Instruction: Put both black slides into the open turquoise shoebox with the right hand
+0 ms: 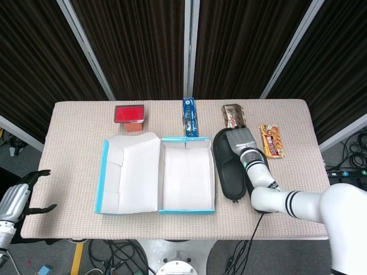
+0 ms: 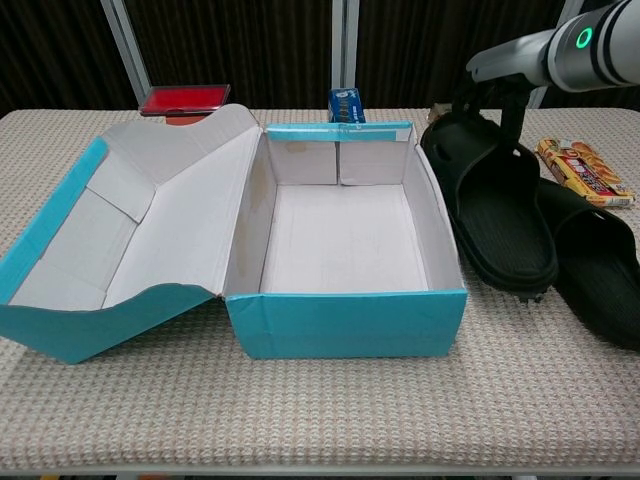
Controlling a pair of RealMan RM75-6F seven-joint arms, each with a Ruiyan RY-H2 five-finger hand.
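Right hand (image 2: 490, 95) grips one black slide (image 2: 495, 215), raised beside the turquoise shoebox (image 2: 345, 325); left hand (image 1: 17, 197) open.

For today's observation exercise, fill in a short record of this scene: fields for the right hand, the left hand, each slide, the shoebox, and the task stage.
right hand: grips the strap end of one slide
left hand: over the table edge, holds nothing
lifted slide: tilted, raised beside the box
other slide: flat on the table
shoebox: open, no slide inside
task stage: first slide picked up, not yet placed
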